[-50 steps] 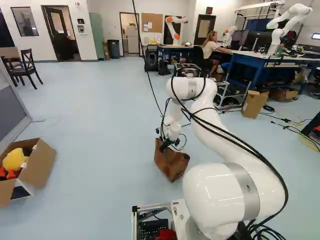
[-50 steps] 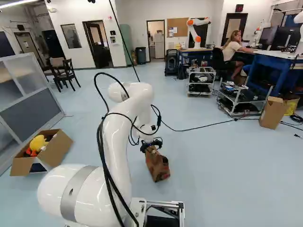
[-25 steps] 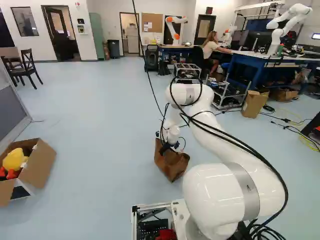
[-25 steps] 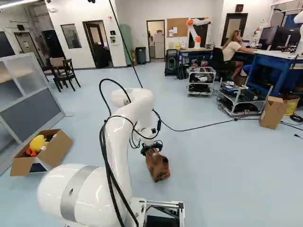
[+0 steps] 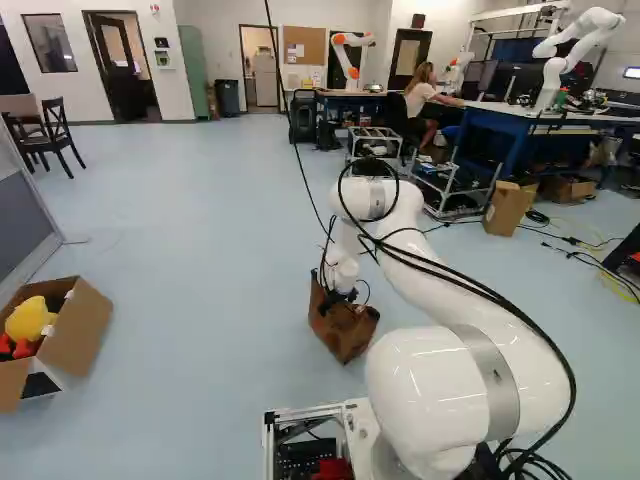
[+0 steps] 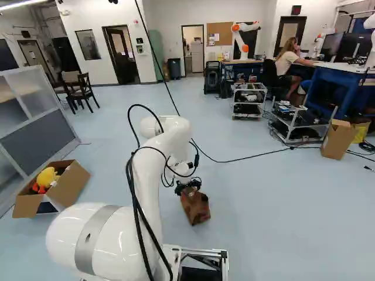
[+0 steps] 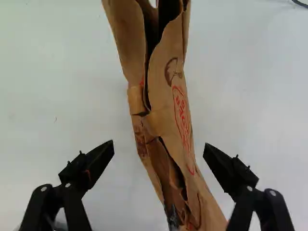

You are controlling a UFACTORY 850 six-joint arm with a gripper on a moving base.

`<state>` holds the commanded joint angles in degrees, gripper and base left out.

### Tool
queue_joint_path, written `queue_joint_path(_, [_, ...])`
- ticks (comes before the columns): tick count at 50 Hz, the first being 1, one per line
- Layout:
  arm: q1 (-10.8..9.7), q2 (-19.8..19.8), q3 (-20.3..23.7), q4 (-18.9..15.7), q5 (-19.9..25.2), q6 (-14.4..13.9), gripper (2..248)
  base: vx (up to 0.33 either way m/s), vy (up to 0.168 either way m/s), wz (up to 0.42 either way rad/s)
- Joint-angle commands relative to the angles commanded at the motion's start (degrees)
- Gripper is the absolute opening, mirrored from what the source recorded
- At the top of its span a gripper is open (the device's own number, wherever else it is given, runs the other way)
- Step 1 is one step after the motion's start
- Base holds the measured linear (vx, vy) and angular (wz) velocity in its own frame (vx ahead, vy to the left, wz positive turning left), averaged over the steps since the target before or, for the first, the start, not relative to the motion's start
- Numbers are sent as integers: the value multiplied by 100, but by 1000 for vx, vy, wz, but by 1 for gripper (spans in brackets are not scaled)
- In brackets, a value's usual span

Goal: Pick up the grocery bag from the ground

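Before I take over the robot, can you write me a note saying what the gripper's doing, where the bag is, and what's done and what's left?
Gripper: open, a finger on each side of the paper bag, with gaps showing on both sides.
Bag: standing on the floor, its crumpled top between the fingers.
Done: gripper is down at the bag.
Left: close on the bag, then lift it.

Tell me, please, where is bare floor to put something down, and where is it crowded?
Bare floor lies between the cardboard box with the yellow toy and the paper bag, and right of the bag in the right base view. Narrow gaps part the open gripper from the bag. Crowding is around the carts and blue table, beyond the bag.
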<state>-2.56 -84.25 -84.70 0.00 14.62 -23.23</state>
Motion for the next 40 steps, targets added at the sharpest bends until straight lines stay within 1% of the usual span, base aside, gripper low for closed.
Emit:
queue_joint_path(10, [0, -11, -10, 0, 0, 0, 246, 0, 0, 0])
queue_joint_path(11, [0, -11, -10, 0, 0, 0, 214, 0, 0, 0])
queue_joint_path(15, [0, -11, -10, 0, 0, 0, 214, 0, 0, 0])
queue_joint_path(16, [0, -11, -10, 0, 0, 0, 176, 0, 0, 0])
queue_joint_path(20, [0, -11, -10, 0, 0, 0, 176, 0, 0, 0])
queue_joint_path(21, [0, -11, -10, 0, 0, 0, 137, 0, 0, 0])
queue_joint_path(26, [0, -11, -10, 0, 0, 0, 137, 0, 0, 0])
queue_joint_path(27, [0, -11, -10, 0, 0, 0, 99, 0, 0, 0])
queue_joint_path(31, [0, -11, -10, 0, 0, 0, 99, 0, 0, 0])
queue_joint_path(32, [0, -11, -10, 0, 0, 0, 60, 0, 0, 0])
queue_joint_path(36, [0, -11, -10, 0, 0, 0, 60, 0, 0, 0])
queue_joint_path(37, [0, -11, -10, 0, 0, 0, 25, 0, 0, 0])
queue_joint_path(40, [0, -11, -10, 0, 0, 0, 25, 0, 0, 0])
